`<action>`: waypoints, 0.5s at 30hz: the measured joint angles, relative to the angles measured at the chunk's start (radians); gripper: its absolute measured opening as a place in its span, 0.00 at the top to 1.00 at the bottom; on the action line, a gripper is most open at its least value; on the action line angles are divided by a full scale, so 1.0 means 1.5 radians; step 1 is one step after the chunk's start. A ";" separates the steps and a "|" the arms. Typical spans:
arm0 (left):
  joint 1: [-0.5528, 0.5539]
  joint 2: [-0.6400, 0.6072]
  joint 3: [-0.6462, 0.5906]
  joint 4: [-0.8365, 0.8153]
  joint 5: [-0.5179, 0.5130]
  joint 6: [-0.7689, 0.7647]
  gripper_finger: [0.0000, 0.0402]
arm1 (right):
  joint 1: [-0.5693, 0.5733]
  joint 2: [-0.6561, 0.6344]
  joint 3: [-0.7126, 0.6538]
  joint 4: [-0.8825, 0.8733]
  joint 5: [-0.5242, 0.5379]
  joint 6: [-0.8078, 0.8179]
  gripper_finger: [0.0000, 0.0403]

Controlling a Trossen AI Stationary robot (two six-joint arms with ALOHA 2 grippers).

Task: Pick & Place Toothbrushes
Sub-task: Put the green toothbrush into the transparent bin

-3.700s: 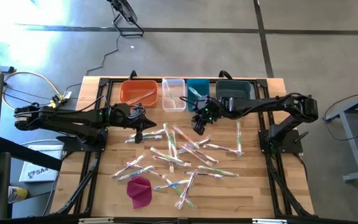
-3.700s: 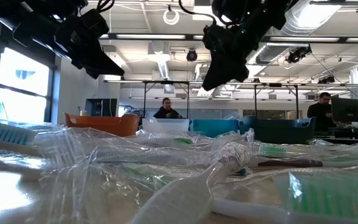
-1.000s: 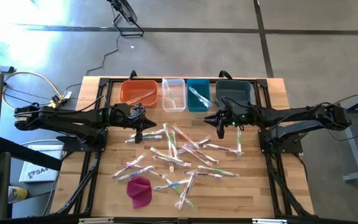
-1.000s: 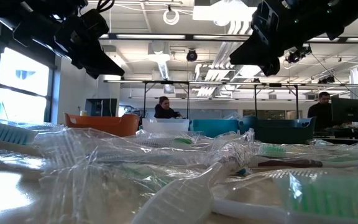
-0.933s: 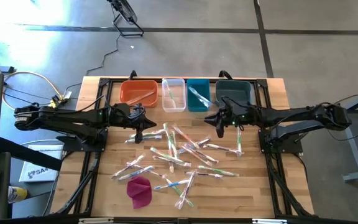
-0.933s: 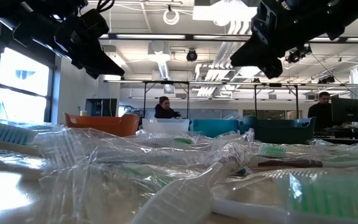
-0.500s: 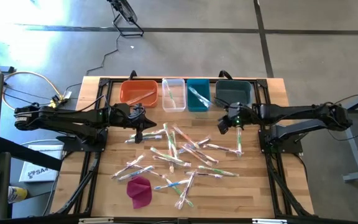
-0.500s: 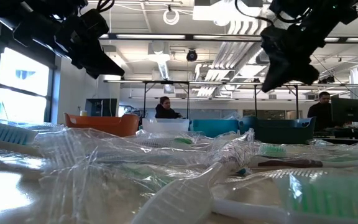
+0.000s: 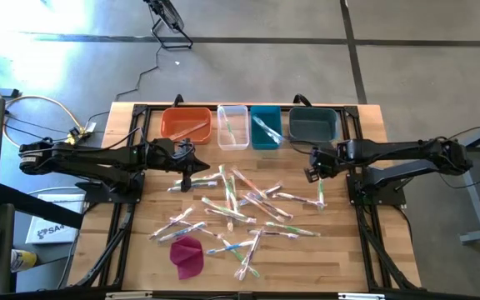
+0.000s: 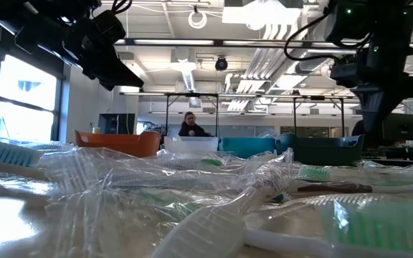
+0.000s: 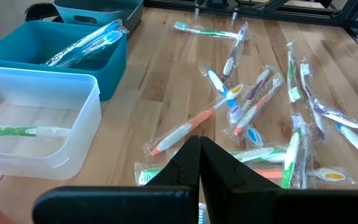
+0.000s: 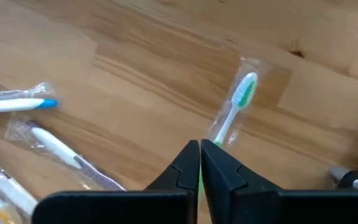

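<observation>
— Four bins sit along the surface's (image 9: 132, 117) far edge in the high view; the right pincer (image 9: 312, 172) has pulled back from beside the teal bin (image 9: 265, 127), which now holds a toothbrush, toward the right-hand side of the scattered toothbrushes (image 9: 240, 204).
— Empty-handed?
— Yes. Its wrist view shows the fingers pressed together above a green toothbrush (image 12: 235, 106), likely the next pick.
— And the left?
— The left pincer (image 11: 199, 163) hovers, also closed, over the pile's far edge.
</observation>
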 joint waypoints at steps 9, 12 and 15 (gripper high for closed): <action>0.000 0.000 0.000 0.000 0.000 0.000 1.00 | 0.000 0.001 -0.008 -0.013 -0.017 0.000 0.84; 0.000 0.000 0.000 -0.001 0.000 0.000 1.00 | 0.000 0.001 -0.018 -0.014 -0.022 0.000 0.76; 0.000 0.000 0.000 -0.001 0.000 0.000 1.00 | 0.000 0.001 -0.030 -0.012 -0.032 0.018 0.70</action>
